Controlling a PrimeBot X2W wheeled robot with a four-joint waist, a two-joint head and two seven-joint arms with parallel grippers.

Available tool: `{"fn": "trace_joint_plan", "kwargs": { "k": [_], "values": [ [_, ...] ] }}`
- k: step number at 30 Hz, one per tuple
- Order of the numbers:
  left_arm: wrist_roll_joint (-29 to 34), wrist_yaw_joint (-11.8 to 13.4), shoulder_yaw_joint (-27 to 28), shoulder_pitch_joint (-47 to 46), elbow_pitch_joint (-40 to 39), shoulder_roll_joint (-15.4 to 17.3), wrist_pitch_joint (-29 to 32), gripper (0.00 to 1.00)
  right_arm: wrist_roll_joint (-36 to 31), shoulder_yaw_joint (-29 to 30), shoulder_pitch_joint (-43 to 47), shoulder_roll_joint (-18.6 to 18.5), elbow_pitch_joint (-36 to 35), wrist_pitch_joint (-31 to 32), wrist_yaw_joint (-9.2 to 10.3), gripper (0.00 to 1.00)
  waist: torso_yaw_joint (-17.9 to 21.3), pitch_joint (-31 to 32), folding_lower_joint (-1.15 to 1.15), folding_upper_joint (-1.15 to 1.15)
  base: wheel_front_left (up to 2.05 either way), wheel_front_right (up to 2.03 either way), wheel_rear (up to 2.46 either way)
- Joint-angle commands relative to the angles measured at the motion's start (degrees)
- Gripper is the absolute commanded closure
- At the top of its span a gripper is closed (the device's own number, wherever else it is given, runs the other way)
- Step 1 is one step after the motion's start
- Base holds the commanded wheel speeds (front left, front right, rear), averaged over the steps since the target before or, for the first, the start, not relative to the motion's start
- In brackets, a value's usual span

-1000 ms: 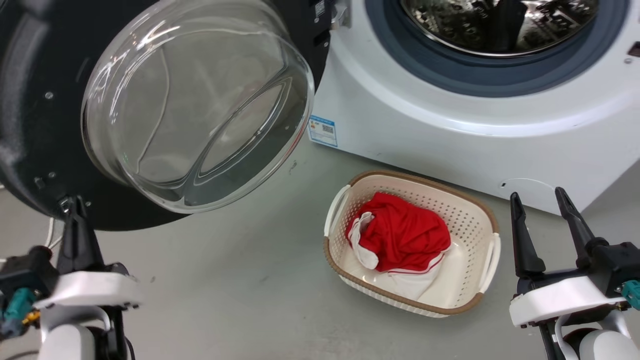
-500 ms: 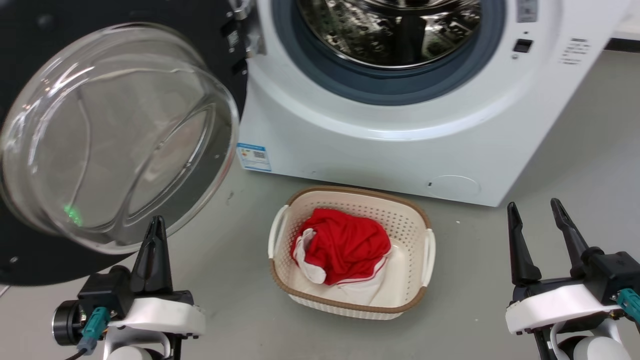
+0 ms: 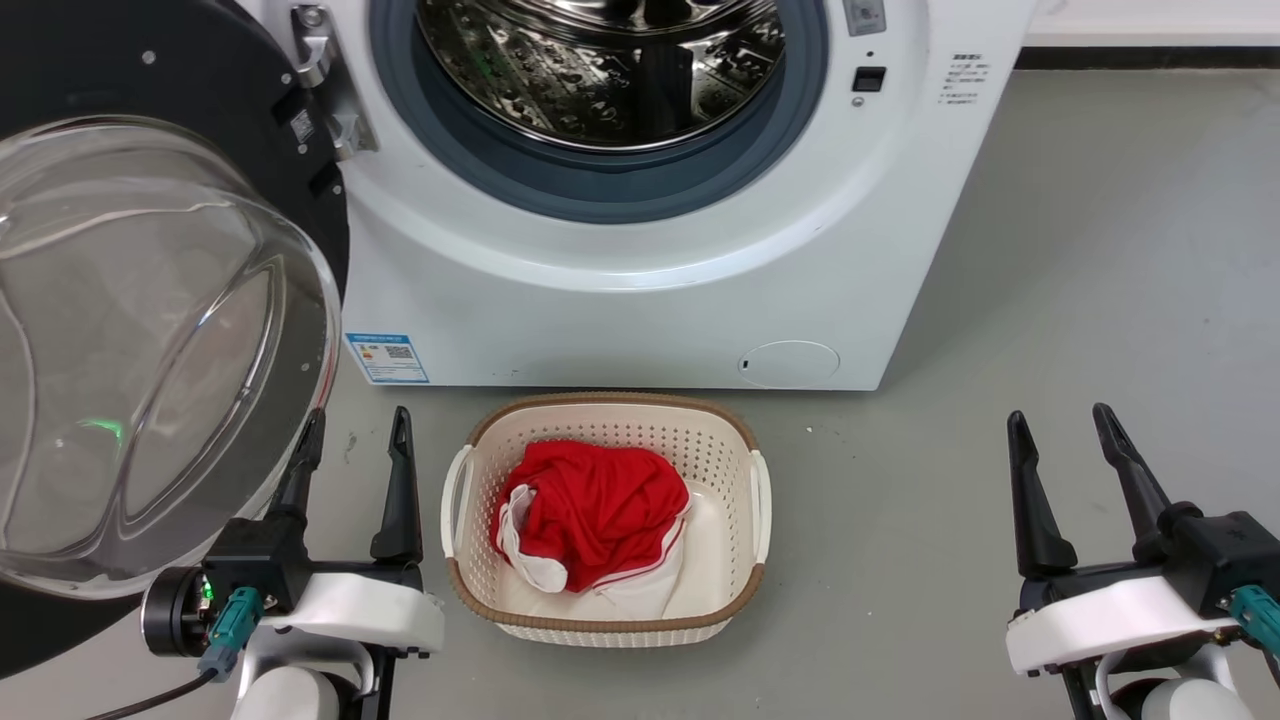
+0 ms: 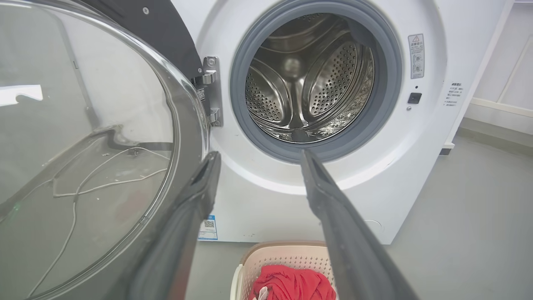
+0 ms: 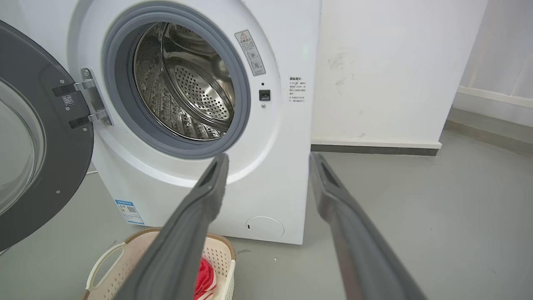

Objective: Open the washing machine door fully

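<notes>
The door (image 3: 150, 340) stands open at the left of the washer (image 3: 640, 300), hung on the hinge (image 3: 322, 90) at the left edge of the opening, its glass bowl bulging toward us. The steel drum (image 3: 600, 70) lies bare behind its grey-blue ring.

Our left gripper (image 3: 357, 418) sits at the door's lower right edge, fingers apart and nothing between them. In the head view its left finger overlaps the rim of the glass bowl; in the left wrist view that finger runs along the door's dark rim. We cannot tell whether it touches. Its right finger points up between the door and the basket (image 3: 600, 402), just below the blue sticker (image 3: 386, 358).

Our right gripper (image 3: 1058, 415) hovers over the floor, well apart from the door and right of the basket, fingers also spread and empty. A red cloth (image 3: 590, 510) lies in the basket, which stands on the floor just before the washer.
</notes>
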State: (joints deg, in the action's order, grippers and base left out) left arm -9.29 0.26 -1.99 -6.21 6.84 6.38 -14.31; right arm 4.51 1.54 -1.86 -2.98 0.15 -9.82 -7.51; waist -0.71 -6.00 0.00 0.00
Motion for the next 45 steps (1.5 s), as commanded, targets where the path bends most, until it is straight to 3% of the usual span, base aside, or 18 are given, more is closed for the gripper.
{"fn": "trace_joint_plan", "kwargs": {
  "k": [1,27,28,31,45],
  "values": [
    [0.19,0.26,-0.03,-0.26,0.13,0.06,-0.36,0.00,0.06,0.08,0.74,0.20,0.11,-0.24,0.04,0.00,0.47,0.20,0.00,0.00,0.00,0.00,0.00],
    [-0.24,0.90,-0.46,0.05,1.57,0.34,-0.90,0.00,0.43,-0.15,0.83,0.21,-0.03,0.16,0.04,0.00,1.13,0.61,0.00,0.00,0.00,0.00,0.00],
    [-0.47,0.73,-0.53,0.06,1.56,0.16,-0.58,1.00,0.20,-0.15,0.61,0.00,0.12,0.09,0.00,1.00,1.13,0.60,0.00,0.00,0.00,0.00,0.00],
    [-0.76,0.72,-0.57,0.72,3.04,-0.04,-0.29,1.00,0.41,-0.34,1.21,0.00,1.42,0.09,0.00,1.00,1.15,0.62,0.00,0.00,0.00,0.00,0.00],
    [-17.11,-0.97,1.38,0.42,3.93,-0.70,4.03,1.00,19.06,-0.62,0.05,-1.03,3.71,2.24,0.00,1.00,1.09,1.25,0.00,0.00,0.00,0.00,0.00]
  ]
}}
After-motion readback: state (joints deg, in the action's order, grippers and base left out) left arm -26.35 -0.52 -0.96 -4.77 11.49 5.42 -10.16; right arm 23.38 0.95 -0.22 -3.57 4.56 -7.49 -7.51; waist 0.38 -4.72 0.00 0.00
